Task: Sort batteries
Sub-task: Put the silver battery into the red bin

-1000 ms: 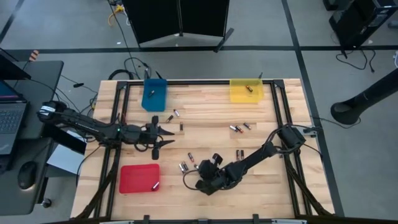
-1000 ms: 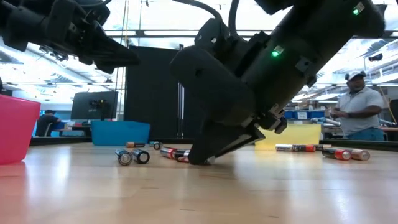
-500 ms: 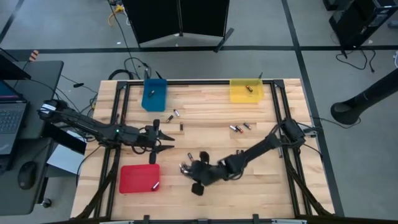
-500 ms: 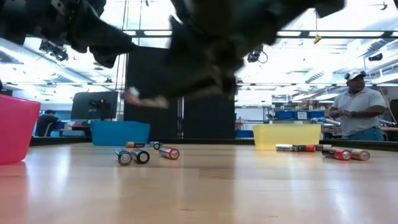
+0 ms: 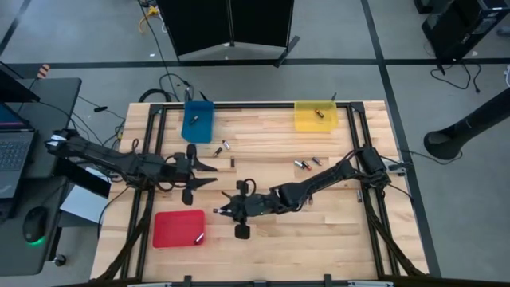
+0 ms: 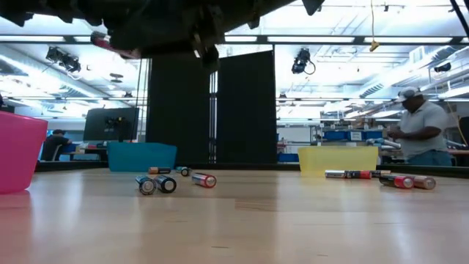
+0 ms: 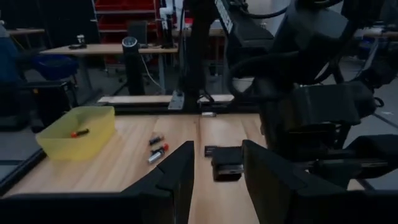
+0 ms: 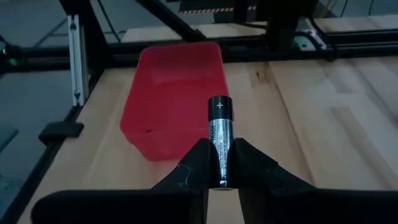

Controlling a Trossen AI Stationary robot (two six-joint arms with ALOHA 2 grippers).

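In the right wrist view a black battery is held by my right gripper, which is shut on it in the air just right of the red tray. Another battery lies inside that tray. Loose batteries lie on their sides on the wooden table, with more at mid-table and to the right. My left gripper hovers open and level above the table's left half, holding nothing. My right gripper pinches the battery's rear half between its two fingers. The battery lies along the fingers and sticks out past their tips, plus end forward. The fingers come from the table's right, slanting down toward the red tray. The battery is lifted clear of the table.
A blue tray stands at the far left and a yellow tray with a battery in it at the far right. Black frame rails run along the table's sides. A person stands beyond the table.
My right gripper has risen from the table and swung toward the left edge, rolling its wrist, with the battery lifted clear; it now points at the red tray. My left gripper has risen a little.
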